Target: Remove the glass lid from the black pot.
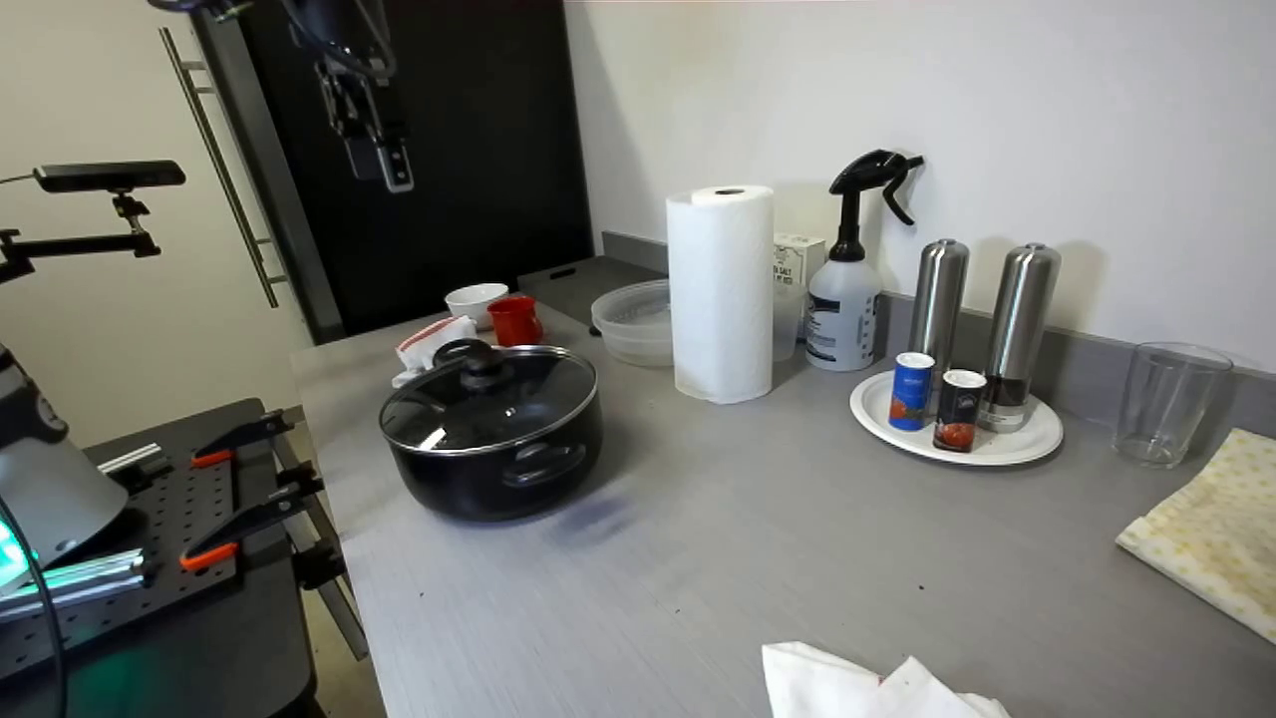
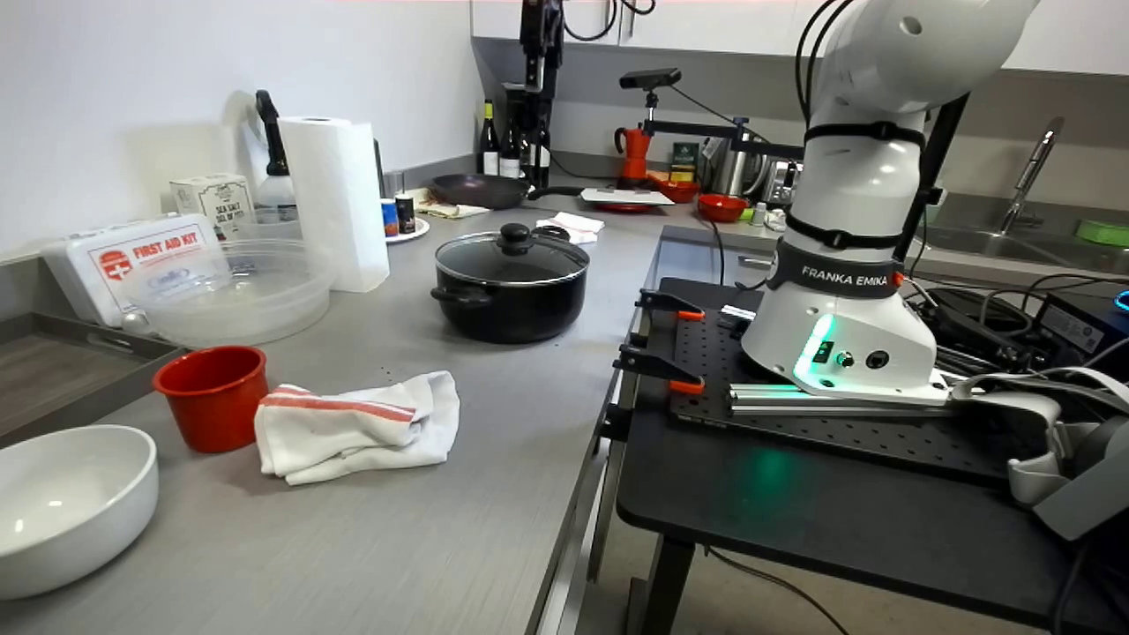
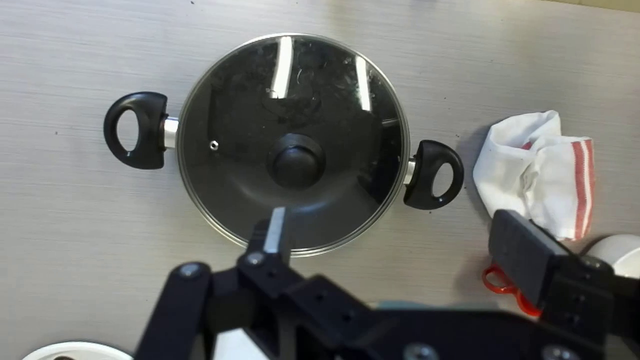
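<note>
The glass lid (image 1: pixel 538 399) sits flat on the black pot (image 1: pixel 488 484), its black centre knob facing up. Lid (image 2: pixel 472 257) and pot (image 2: pixel 520 309) also show in an exterior view. In the wrist view the lid (image 3: pixel 245 110) fills the upper middle, and the pot's handle (image 3: pixel 145 131) shows at its left, another at its right. My gripper (image 3: pixel 392 217) is open and empty, fingers wide apart, with the knob up and left of the gap. In an exterior view the gripper (image 1: pixel 382 172) hangs high above the counter, well clear of the lid.
A white towel (image 2: pixel 353 428), a red mug (image 2: pixel 212 401) and a white bowl (image 2: pixel 79 511) lie to one side of the pot. A paper towel roll (image 1: pixel 723 299), a clear plastic container (image 1: pixel 635 324), a spray bottle (image 1: pixel 842 314) and a white plate (image 1: pixel 1037 434) stand towards the wall.
</note>
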